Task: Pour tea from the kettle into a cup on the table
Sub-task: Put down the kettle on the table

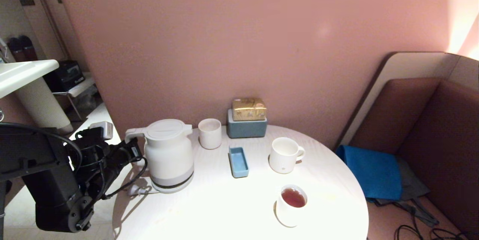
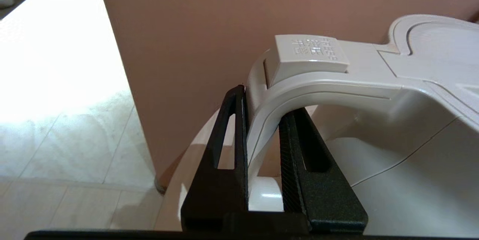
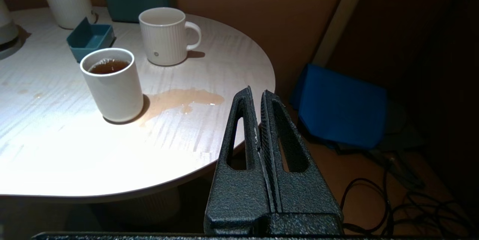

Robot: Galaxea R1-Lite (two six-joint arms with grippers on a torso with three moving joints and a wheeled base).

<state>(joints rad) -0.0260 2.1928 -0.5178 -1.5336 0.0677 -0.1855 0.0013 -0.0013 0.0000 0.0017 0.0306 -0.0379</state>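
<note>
Off-white kettle (image 1: 170, 154) upright on table (image 1: 209, 210), left gripper (image 2: 262, 120) clamped on its handle.
Left jaws pinch the loop handle from both sides. Right gripper (image 3: 260, 97) off the table edge, jaws pressed together. Cup (image 1: 291, 205) holds reddish-brown tea (image 1: 293, 197), well apart from kettle.

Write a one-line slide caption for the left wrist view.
Left gripper clamps the off-white kettle's loop handle beside the pink wall.

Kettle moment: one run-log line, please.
left gripper: shut on kettle handle | kettle: upright on table | cup: holds tea | right gripper: shut, idle
</note>
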